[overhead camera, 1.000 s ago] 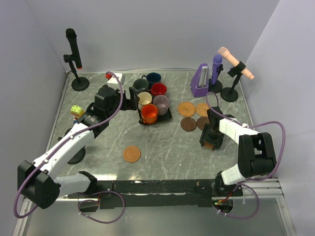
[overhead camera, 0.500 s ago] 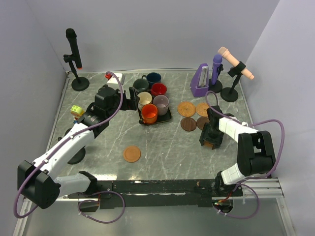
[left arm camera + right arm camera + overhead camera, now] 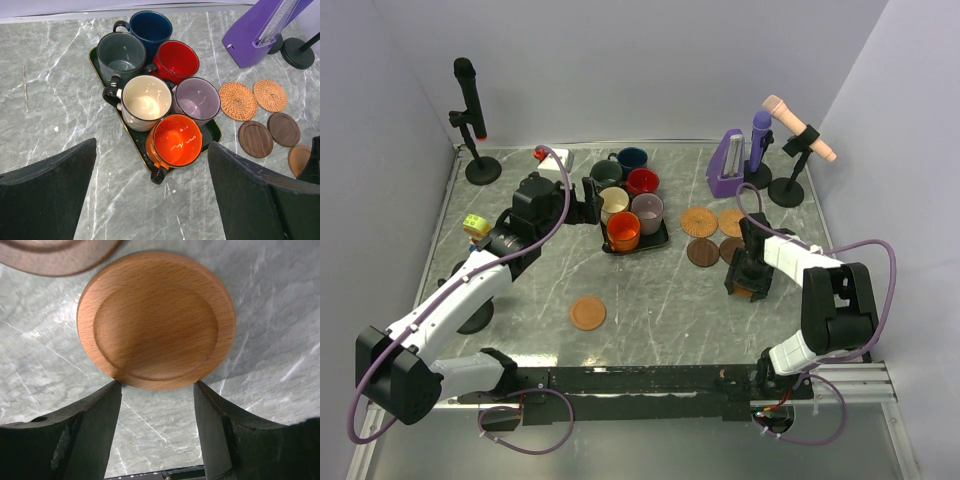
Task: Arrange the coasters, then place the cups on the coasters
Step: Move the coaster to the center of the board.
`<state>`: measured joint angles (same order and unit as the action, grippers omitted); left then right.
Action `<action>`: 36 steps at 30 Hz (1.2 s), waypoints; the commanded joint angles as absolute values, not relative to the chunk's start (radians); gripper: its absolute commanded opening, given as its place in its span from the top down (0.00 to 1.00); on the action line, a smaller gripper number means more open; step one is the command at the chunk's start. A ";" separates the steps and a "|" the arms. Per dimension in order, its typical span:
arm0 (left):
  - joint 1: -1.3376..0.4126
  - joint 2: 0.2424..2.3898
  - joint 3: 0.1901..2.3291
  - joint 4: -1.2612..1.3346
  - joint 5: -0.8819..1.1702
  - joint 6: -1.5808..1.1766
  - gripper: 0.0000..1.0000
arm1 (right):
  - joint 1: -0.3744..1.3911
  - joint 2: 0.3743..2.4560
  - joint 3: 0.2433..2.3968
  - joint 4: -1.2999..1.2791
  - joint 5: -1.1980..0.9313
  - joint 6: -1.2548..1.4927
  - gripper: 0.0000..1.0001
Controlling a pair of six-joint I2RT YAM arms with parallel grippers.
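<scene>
Nothing has moved. The right gripper [image 3: 157, 390] grips a tan coaster [image 3: 156, 320] by its rim, on the marbled desk [image 3: 660, 300]. The left gripper [image 3: 150, 200] gapes wide above the cups [image 3: 160, 90] in their tray [image 3: 212, 132].

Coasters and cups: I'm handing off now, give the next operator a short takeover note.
Left gripper: open, hovering over the tray, holding nothing.
Right gripper: jaws straddling the near edge of a light wooden coaster on the table; grip not confirmed.
Cups: all six sit on the tray, orange cup nearest.
Coasters: two woven and two dark brown clustered right of the tray; one tan coaster alone at front centre.
Done: no cup on any coaster.
Left: spread the coasters, then place all six cups.
</scene>
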<state>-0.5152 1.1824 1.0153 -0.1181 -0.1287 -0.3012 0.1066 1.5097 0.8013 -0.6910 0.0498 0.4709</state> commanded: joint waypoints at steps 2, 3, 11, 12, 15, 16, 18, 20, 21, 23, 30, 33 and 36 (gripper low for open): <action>-0.520 1.163 1.026 -0.097 -0.137 -0.301 0.03 | 0.100 1.549 0.828 -0.621 0.086 0.460 0.34; -0.520 1.163 1.028 -0.098 -0.138 -0.301 0.03 | 0.100 1.551 0.830 -0.623 0.087 0.460 0.34; -0.520 1.161 1.029 -0.097 -0.135 -0.301 0.03 | 0.100 1.548 0.824 -0.620 0.084 0.462 0.32; -0.520 1.161 1.026 -0.097 -0.135 -0.301 0.04 | 0.100 1.545 0.824 -0.620 0.083 0.462 0.31; -0.519 1.163 1.026 -0.097 -0.138 -0.301 0.03 | 0.100 1.534 0.815 -0.617 0.078 0.468 0.28; -0.518 1.163 1.028 -0.097 -0.137 -0.301 0.03 | 0.100 1.528 0.812 -0.615 0.075 0.468 0.27; -0.520 1.164 1.026 -0.097 -0.135 -0.301 0.03 | 0.100 1.505 0.799 -0.617 0.071 0.469 0.23; -0.520 1.166 1.029 -0.097 -0.133 -0.301 0.03 | 0.100 1.480 0.793 -0.620 0.067 0.465 0.19; -0.520 1.166 1.028 -0.097 -0.133 -0.301 0.04 | 0.100 1.465 0.792 -0.626 0.064 0.460 0.17; -0.520 1.166 1.026 -0.097 -0.133 -0.302 0.03 | 0.101 1.430 0.784 -0.638 0.052 0.453 0.14; -0.519 1.166 1.026 -0.095 -0.121 -0.307 0.03 | 0.121 1.220 0.762 -0.701 0.008 0.420 0.11; -0.519 1.170 1.026 -0.098 -0.114 -0.317 0.04 | 0.150 1.091 0.787 -0.744 0.014 0.410 0.11; -0.519 1.187 1.051 -0.142 -0.115 -0.351 0.03 | 0.163 0.976 0.825 -0.762 -0.024 0.400 0.12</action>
<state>-0.5152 1.1824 1.0153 -0.1184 -0.1276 -0.3092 0.1429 1.1053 0.7662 -0.7116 0.0132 0.4282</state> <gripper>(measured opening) 0.967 0.888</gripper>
